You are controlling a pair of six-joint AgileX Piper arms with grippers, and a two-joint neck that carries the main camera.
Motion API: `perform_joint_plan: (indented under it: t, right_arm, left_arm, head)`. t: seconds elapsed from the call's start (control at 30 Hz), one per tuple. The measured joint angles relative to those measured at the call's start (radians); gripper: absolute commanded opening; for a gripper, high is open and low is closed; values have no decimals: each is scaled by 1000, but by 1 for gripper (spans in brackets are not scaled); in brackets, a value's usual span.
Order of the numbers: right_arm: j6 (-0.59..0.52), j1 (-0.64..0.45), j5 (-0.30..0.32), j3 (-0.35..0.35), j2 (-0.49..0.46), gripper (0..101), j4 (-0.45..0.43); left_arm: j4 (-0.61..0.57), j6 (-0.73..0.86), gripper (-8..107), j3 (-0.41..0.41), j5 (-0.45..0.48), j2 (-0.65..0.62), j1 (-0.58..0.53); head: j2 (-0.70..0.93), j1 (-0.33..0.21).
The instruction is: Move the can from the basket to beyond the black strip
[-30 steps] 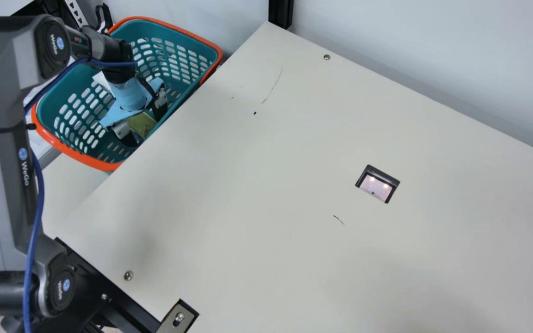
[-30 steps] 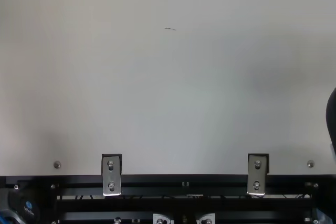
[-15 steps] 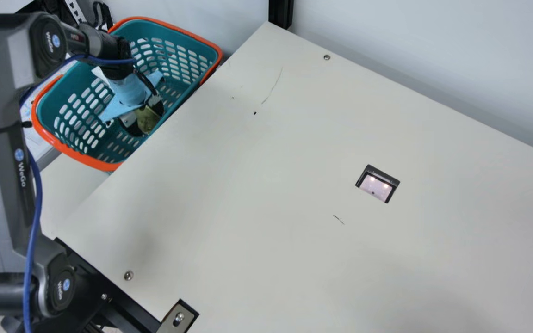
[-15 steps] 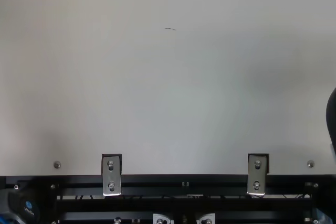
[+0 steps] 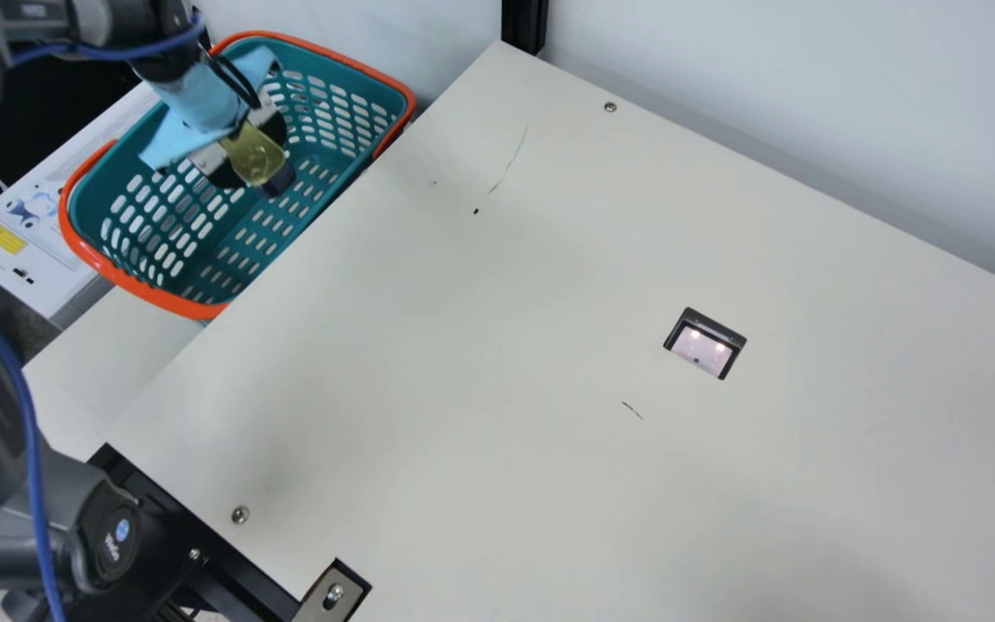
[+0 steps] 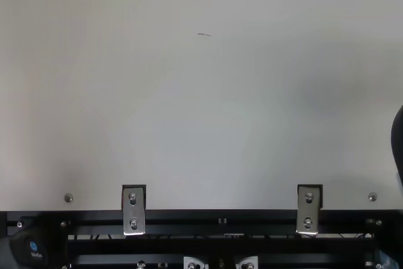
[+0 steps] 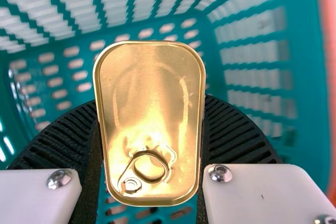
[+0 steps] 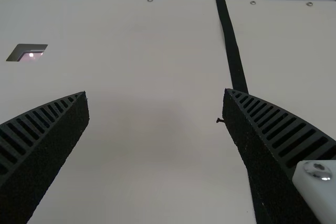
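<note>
The left gripper (image 5: pixel 249 153) is closed upon the can (image 5: pixel 256 161), and the can is seen over the basket (image 5: pixel 152 296), beside the left edge of the table (image 5: pixel 506 363). By the left wrist view, the can is held between the two ribbed fingers (image 7: pixel 231 135), one on each of its long sides. Its gold lid, with a pull ring (image 7: pixel 149 166), is turned toward the wrist camera, and the perforated floor of the basket is seen behind it. (Whether the can is below the orange rim or above it cannot be told.)

The right gripper (image 8: pixel 156 98) is open, with a wide gap between its fingers and nothing held, and it is pointed over the table. By the same view, the black strip (image 8: pixel 233 56) is seen running from the far edge of the table toward the near side, to the right of a cutout (image 5: pixel 705 345). A small panel is lit inside this cutout. At the far left corner of the table a black post (image 5: pixel 523 24) is placed, and along the near edge two metal brackets (image 6: pixel 133 211) are fastened.
</note>
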Motion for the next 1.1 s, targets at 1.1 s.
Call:
perform_joint_plan:
  t: [1.1]
  right_arm:
    - [0,0,0,0,0,101,0]
  left_arm:
    - [-242,113,10,-73,621,-421,-137]
  head:
    - [0,-5]
